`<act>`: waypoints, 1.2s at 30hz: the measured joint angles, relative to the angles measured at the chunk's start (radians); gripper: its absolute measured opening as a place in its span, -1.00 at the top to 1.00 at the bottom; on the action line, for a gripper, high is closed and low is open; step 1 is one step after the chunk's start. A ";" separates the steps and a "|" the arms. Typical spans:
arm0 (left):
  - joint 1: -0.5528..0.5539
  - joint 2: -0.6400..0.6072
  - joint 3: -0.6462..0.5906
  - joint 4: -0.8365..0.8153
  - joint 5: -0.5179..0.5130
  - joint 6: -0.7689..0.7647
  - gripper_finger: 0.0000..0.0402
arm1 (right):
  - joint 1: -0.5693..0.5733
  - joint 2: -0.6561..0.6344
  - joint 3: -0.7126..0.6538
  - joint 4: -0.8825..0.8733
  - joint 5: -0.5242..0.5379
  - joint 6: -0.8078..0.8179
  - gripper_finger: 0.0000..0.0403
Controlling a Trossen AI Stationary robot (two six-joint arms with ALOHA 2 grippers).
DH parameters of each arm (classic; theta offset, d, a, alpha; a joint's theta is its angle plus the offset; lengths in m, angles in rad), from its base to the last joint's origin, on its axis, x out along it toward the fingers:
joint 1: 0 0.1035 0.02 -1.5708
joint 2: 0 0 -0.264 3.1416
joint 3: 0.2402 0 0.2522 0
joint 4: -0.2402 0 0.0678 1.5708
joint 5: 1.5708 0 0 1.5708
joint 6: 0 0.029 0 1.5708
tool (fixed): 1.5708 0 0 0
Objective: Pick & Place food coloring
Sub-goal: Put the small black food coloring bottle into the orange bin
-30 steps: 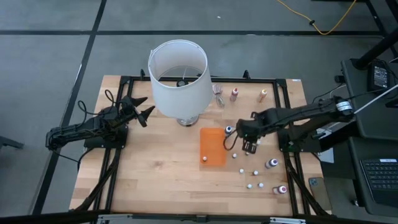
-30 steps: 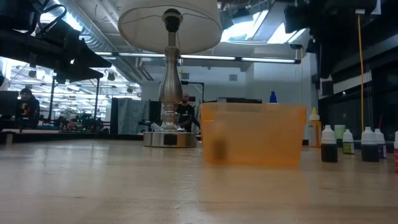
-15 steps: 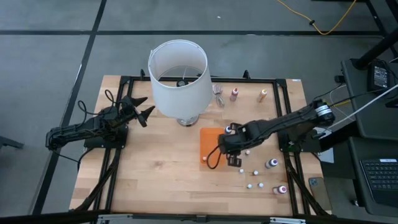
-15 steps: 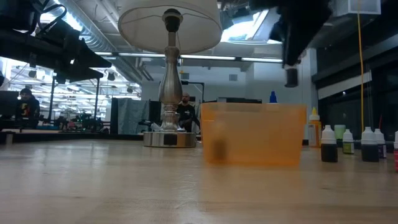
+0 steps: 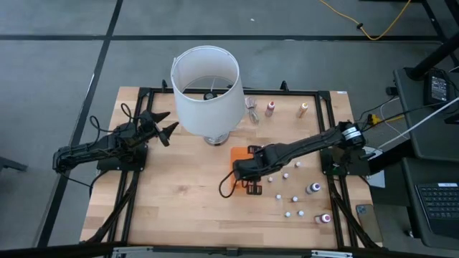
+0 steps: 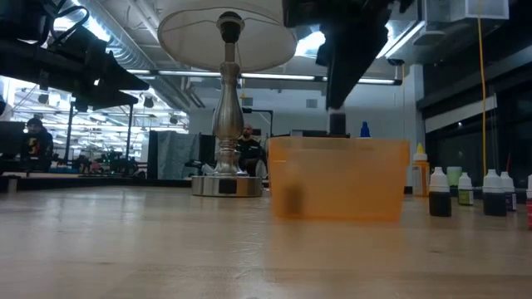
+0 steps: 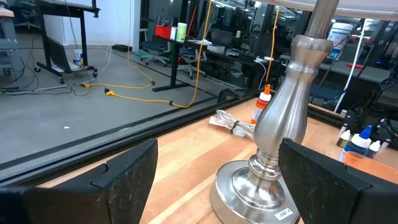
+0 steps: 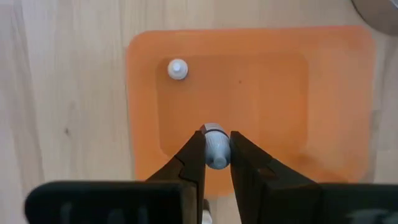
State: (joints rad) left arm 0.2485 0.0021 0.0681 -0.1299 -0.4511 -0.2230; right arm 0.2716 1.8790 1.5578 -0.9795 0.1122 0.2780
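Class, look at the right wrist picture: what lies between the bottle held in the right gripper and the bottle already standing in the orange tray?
Only bare tray floor lies between the held bottle in the right gripper and the standing bottle.

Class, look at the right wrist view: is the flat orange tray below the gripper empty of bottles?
No: one small white-capped bottle already stands in the flat orange tray, while the right gripper holds another tiny bottle above it.

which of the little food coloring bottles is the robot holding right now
The small bottle pinched in the right gripper, hanging above the orange tray. One white-capped bottle already stands in the tray; the others stand loose on the table.
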 joint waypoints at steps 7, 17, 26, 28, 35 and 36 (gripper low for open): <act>0.000 0.000 0.000 0.000 0.000 0.000 -0.60 | 0.001 0.071 0.001 0.040 -0.001 0.011 0.71; 0.000 0.000 0.000 0.000 0.000 0.000 -0.60 | 0.019 0.145 0.001 0.098 -0.002 0.056 0.71; 0.000 0.000 0.000 0.000 0.000 0.000 -0.60 | 0.030 0.184 0.000 0.134 -0.008 0.081 0.71; 0.000 0.000 0.000 0.000 0.000 0.000 -0.60 | 0.030 0.187 0.000 0.139 -0.008 0.081 0.71; 0.000 0.000 0.000 0.000 0.000 0.000 -0.60 | 0.029 0.188 0.000 0.167 -0.008 0.082 0.71; 0.000 0.000 0.000 0.000 0.000 0.000 -0.60 | 0.029 0.188 0.000 0.169 -0.008 0.082 0.71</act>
State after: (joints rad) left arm 0.2485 0.0024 0.0680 -0.1299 -0.4511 -0.2230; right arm 0.3008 2.0670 1.5578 -0.8109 0.1047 0.3595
